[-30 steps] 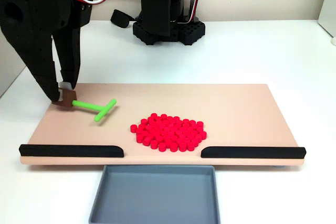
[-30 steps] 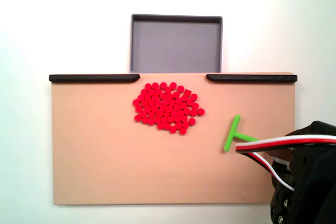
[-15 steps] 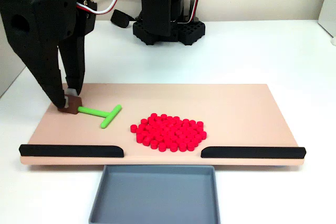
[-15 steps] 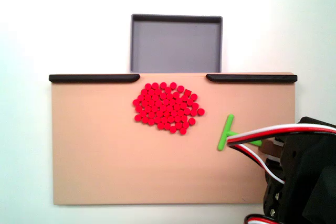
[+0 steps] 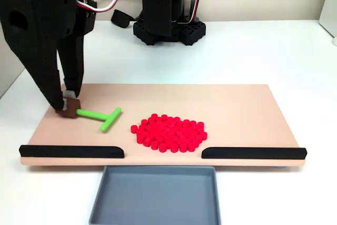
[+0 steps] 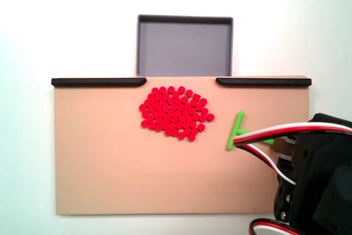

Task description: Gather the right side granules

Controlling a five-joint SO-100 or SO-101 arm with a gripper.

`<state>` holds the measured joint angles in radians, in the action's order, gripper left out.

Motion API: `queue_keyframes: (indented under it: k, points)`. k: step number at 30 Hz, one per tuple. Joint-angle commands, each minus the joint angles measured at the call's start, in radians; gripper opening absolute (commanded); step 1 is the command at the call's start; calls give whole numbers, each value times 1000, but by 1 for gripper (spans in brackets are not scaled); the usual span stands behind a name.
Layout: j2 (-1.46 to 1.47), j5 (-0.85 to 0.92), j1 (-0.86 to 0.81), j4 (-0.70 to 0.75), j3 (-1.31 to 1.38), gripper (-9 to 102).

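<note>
green stick (image 6: 237, 130) stem under cables, claw (image 5: 67, 107) grip hidden

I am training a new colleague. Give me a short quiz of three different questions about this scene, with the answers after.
1. True or false: the green T-shaped stick touches the granules.
2. Multiple choice: the gap between the two black rails opens toward A) the robot base, B) the grey tray, C) the wall.
3. Fill in: the tool is shut on the small brown block at the end of the stick's ____.

Key
1. False: bare board lies between them in both fixed views.
2. B.
3. Stem.
</note>
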<state>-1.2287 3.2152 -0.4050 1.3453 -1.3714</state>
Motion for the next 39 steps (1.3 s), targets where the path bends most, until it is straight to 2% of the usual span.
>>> queue_keyframes:
  k: [1,39]
  points:
    - [-5,410,8,0,32,0]
    - [61,273,75,-2,58,0]
